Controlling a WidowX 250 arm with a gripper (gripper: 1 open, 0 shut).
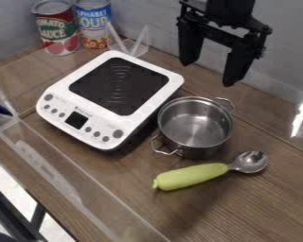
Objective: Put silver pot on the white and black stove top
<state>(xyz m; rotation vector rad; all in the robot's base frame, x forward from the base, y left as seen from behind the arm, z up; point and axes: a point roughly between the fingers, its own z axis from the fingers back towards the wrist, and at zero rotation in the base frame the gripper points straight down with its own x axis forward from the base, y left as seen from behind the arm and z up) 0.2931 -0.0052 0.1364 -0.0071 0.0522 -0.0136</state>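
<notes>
The silver pot [196, 128] stands upright and empty on the wooden table, just right of the stove top's front right corner, with small silver handles on its sides. The white and black stove top [110, 95] lies left of it, nothing resting on its black glass. My gripper [210, 55] hangs above and behind the pot, pointing down, its two black fingers [237, 66] spread wide with nothing between them. It touches neither pot nor stove.
Two labelled tin cans [73, 25] stand at the back left behind the stove. A scoop with a green handle [204, 173] lies in front of the pot. The wooden table [275, 104] ends at the front left, with a clear panel edge there.
</notes>
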